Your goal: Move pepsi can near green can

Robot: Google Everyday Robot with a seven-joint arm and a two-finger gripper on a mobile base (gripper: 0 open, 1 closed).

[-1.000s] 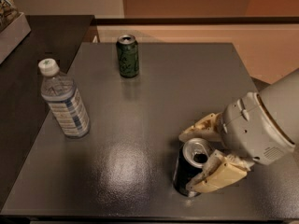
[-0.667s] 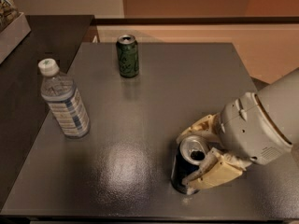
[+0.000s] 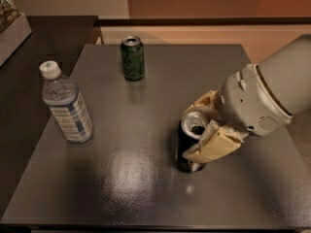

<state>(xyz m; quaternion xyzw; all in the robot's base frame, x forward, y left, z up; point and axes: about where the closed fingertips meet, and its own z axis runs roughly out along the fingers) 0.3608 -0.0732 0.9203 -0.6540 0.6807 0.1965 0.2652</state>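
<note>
Gripping the pepsi can (image 3: 189, 147), the gripper (image 3: 195, 130) that I am driving from afar has its two cream fingers (image 3: 214, 144) clamped on the dark can, one on the far side of its silver top and one across its near flank. The can sits well apart from the green can (image 3: 132, 58), toward the camera and to the right of it.

Compared with a second ago, the pepsi can and the gripper have come away from the table's near edge and drawn closer to the green can, shifting slightly leftward as well. The gap between the two cans is visibly shorter, though they are nowhere near side by side. The pepsi can leans a little, its open top tipped toward the camera. I cannot tell whether its base is touching the tabletop or is held just clear of it.

The green can has not moved. It stands upright toward the far side of the table. The clear water bottle (image 3: 66, 106), white cap on, has also kept its place, to the left of the green can and nearer the camera, apart from both cans. The arm's bulky grey wrist reaches in from the right, well clear of the green can.
</note>
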